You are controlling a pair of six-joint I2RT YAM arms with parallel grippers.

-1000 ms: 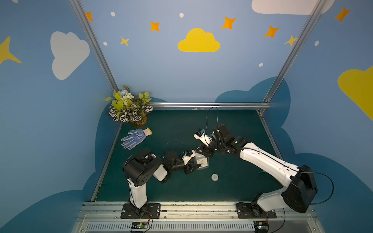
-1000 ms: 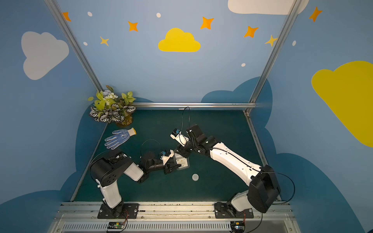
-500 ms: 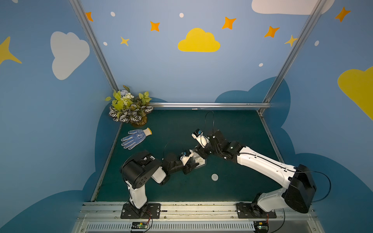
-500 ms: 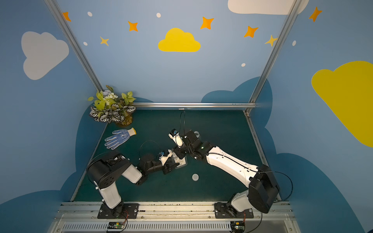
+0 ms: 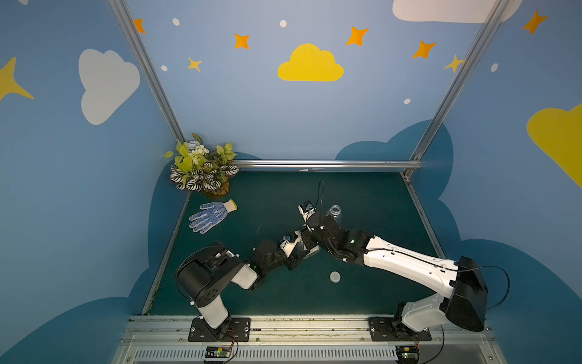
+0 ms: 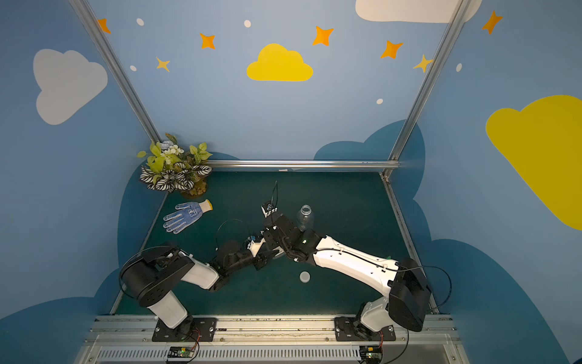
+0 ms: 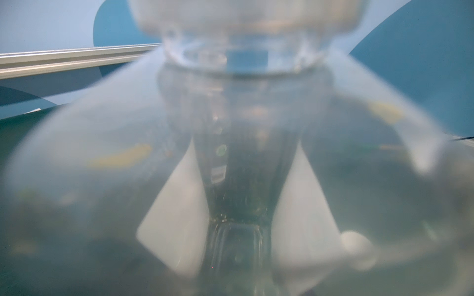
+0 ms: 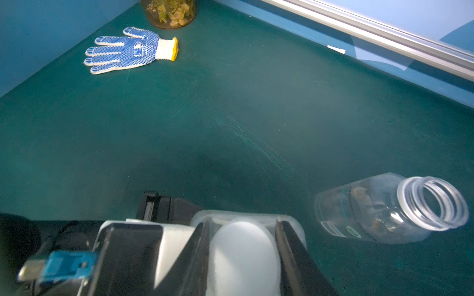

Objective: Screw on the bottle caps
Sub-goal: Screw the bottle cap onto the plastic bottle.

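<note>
Left arm low and folded, forearm reaching to mid-mat point(image 5: 362, 198). Left gripper point(image 5: 295, 250) clamped on flat bottle point(image 7: 243, 115). Right arm stretched across from its base, wrist bent down. Right gripper point(image 8: 242, 230) clamped on cap point(image 8: 243, 256) at that bottle's neck. Round bottle point(image 5: 334, 213) upright just behind right wrist. Spare cap point(image 5: 335, 276) loose on mat, nearer front.

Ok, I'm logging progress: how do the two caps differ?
The gripped cap is clamped in the right gripper at the rectangular bottle's neck; the loose cap lies on the mat, touched by nothing. The gripped cap is raised off the mat; the loose cap rests flat. Both are round and white.
</note>
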